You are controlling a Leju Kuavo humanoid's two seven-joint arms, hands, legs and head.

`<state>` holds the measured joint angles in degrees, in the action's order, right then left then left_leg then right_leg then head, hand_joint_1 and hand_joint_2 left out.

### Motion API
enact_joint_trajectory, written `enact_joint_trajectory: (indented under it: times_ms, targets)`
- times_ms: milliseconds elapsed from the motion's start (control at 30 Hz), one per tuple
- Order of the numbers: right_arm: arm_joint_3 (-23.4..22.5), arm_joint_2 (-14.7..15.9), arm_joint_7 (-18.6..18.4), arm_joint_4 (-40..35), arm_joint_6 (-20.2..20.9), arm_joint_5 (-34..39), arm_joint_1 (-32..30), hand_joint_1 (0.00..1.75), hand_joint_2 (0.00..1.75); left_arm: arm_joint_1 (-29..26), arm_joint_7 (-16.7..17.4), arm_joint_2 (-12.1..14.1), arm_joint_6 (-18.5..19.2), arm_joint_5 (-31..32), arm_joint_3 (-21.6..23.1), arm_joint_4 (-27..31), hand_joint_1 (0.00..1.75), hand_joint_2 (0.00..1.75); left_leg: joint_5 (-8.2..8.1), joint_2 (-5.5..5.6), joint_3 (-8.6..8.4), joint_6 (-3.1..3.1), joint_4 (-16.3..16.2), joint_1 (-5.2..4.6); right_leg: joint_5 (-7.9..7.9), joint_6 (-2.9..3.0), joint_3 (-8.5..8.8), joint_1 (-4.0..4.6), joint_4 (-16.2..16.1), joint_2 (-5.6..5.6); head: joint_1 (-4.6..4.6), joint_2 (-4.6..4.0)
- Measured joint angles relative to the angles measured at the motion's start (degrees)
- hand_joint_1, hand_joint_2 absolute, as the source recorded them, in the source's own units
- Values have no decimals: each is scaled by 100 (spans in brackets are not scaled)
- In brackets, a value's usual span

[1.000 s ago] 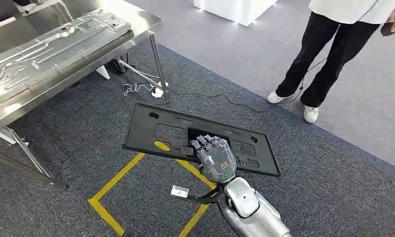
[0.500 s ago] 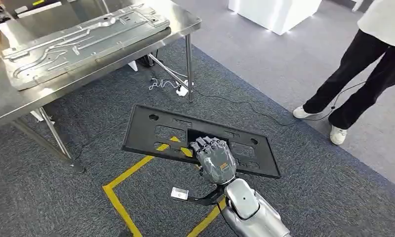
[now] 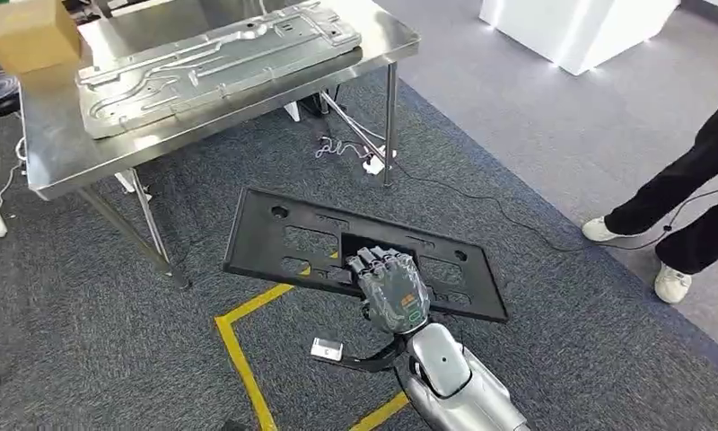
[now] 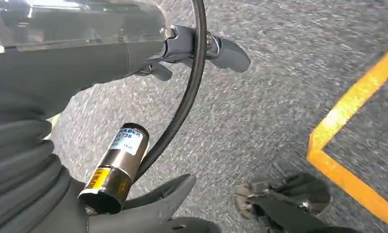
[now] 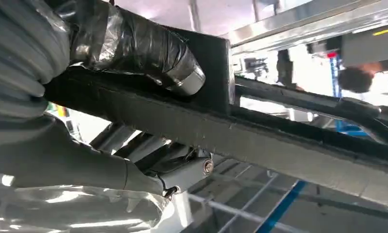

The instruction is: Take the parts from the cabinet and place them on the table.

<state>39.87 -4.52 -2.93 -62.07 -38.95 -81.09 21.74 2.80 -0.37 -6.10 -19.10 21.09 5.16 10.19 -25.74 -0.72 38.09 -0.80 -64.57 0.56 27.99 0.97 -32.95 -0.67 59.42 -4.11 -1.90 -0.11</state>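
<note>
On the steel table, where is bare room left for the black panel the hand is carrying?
Free: the table's near edge strip, and the back beyond the metal sheet. Crowded: the middle, under that sheet, and the cardboard box corner. The right hand grips the black panel.

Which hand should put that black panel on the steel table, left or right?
Right. The right hand already grips the black panel, with the steel table ahead to the left. The left hand holds nothing, hanging over the carpet.

Left hand (image 4: 134,73) above blurred grey carpet (image 4: 260,111), fingers apparently apart, yellow floor line (image 4: 349,116) nearby.
</note>
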Motion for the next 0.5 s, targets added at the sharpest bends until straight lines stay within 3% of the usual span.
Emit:
enact_joint_trajectory:
  times_ms: [33, 67, 167, 200, 233, 267, 333, 367, 400, 433, 500]
  targets:
    - [2, 0, -2, 0, 0, 0, 12, 175, 175, 9, 0, 2, -2, 0, 0, 0, 0, 175, 136, -278, -247, 64, 493, -47, 27, -18, 35, 5, -4, -52, -4, 0]
    - [0, 2, -2, 0, 0, 0, 20, 175, 175, 34, 2, 2, -2, 2, 0, 0, 0, 175, 66, -333, -300, 103, 571, -129, 56, -58, 38, 46, 9, -102, 2, 0]
    - [2, -7, 2, 0, 2, 0, 25, 175, 175, 13, 2, 2, -2, 0, 0, 0, 0, 175, 79, -141, -258, 183, 580, -131, 72, -130, 84, 43, -30, -262, -4, 0]
    - [0, -24, 2, -9, 2, 0, 26, 175, 175, 7, 4, 0, -2, 0, 0, 0, 0, 175, 122, -71, -331, 236, 675, -55, 120, -179, 70, 66, -17, -285, -4, 0]
    - [0, -17, 2, -9, 2, 0, 34, 175, 175, -4, 7, -7, -2, 0, 0, 0, 0, 175, 133, -14, -361, 242, 713, -58, 173, -209, 67, 31, 94, 18, -15, 0]
    - [0, -17, 2, -20, 2, 0, 56, 175, 175, 17, 9, -7, -2, 2, -2, 0, 0, 175, 134, 24, -365, 283, 711, -44, 364, -208, -97, 14, 411, 232, -9, 0]
    - [0, 13, 2, 2, 9, 0, 42, 175, 175, 57, 9, -4, -2, 9, -2, 0, 0, 175, 117, 154, -364, 310, 707, -47, 719, -216, -550, 7, 1254, 363, -11, 0]
    - [0, 26, 2, 20, 11, 2, 28, 175, 175, 61, 9, -7, 0, 13, -2, 0, 0, 175, 114, 237, -364, 314, 695, -49, 778, -222, -757, 7, 1587, 386, -15, 0]
    - [0, 33, 4, 39, 13, 13, 20, 175, 175, 57, 9, -9, 0, 17, -2, 0, 0, 175, 103, 292, -367, 311, 675, -48, 669, -221, -822, 8, 1613, 394, -11, 0]
    - [0, 35, 26, 42, 13, 61, 20, 175, 175, 44, 11, -9, 2, 20, -2, 0, 0, 175, 84, 337, -369, 312, 651, -46, 449, -218, -764, 4, 1396, 396, -15, 0]
    - [0, 35, 74, 42, 26, 170, 36, 175, 175, 39, 11, -9, 2, 50, -2, 0, 0, 175, 22, 438, -372, 277, 569, -42, -162, -195, -377, -14, 419, 441, -13, 0]
